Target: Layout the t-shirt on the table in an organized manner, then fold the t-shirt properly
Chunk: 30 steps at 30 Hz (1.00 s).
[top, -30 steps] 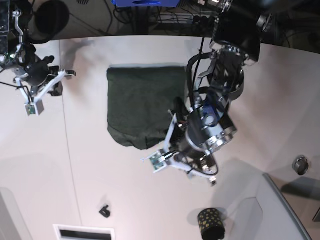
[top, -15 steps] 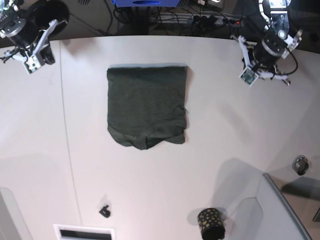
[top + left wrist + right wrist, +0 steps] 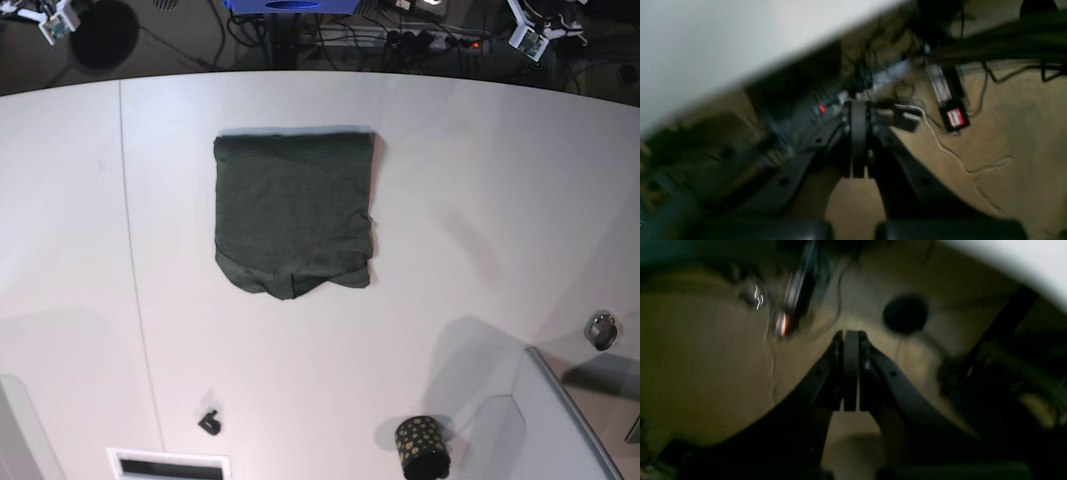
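A: Where is the tabletop [image 3: 480, 200] open?
B: Bare white all round the t-shirt [image 3: 293, 212], from 9 through 12 to 3 o'clock.
A: Obstacles?
B: A dotted cup [image 3: 422, 447] at 5, grey panel [image 3: 560, 420] beside it, small black clip [image 3: 209, 422] at 7.

Dark green t-shirt [image 3: 293, 213] sits folded into a neat rectangle, bottom edge a bit rumpled. It's lying flat on the white table [image 3: 480, 200], toward the far side.
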Each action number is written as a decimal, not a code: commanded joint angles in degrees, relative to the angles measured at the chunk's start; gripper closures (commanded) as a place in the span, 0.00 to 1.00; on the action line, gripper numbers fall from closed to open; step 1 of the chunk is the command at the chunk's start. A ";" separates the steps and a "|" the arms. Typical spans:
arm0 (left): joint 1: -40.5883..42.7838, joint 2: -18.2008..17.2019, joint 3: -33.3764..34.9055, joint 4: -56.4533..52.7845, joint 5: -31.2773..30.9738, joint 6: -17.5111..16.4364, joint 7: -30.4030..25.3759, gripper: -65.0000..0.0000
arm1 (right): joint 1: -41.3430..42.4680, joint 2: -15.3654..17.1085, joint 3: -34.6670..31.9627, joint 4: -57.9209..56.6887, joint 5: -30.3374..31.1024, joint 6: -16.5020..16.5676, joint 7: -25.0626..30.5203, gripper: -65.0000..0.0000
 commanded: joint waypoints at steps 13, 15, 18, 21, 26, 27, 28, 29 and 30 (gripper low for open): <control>-30.50 -0.11 7.23 -73.79 12.68 0.86 -32.50 1.00 | 37.08 0.52 -25.02 -66.74 -0.07 0.15 4.51 0.99; -36.31 -0.28 7.23 -86.01 14.26 5.00 -38.04 1.00 | 43.50 0.52 -31.00 -82.91 -0.07 -0.29 13.47 0.99; -43.16 -0.28 7.23 -97.97 19.27 12.56 -44.81 1.00 | 48.51 -0.80 -39.88 -99.35 0.02 -0.56 34.31 0.98; -45.18 1.48 7.23 -98.58 26.22 18.36 -45.60 1.00 | 49.48 -2.29 -44.71 -105.16 0.02 -5.13 46.53 0.98; -45.45 3.24 7.15 -97.71 37.21 24.86 -44.46 1.00 | 49.65 -5.63 -46.47 -104.36 0.11 -18.58 47.32 0.98; -45.36 3.24 7.15 -97.00 38.18 24.86 -44.54 1.00 | 49.57 -6.42 -46.47 -102.96 0.11 -20.16 47.32 0.98; -45.10 2.97 7.15 -96.47 38.70 24.86 -44.54 1.00 | 49.39 -6.86 -46.47 -101.81 0.11 -21.48 47.32 0.98; -45.01 2.80 7.23 -96.12 38.70 24.86 -44.63 1.00 | 49.04 -7.48 -46.47 -100.94 0.11 -22.54 47.32 0.98; -45.01 2.71 7.23 -96.12 38.70 24.86 -44.63 1.00 | 48.69 -8.18 -46.47 -100.50 0.11 -23.06 47.23 0.98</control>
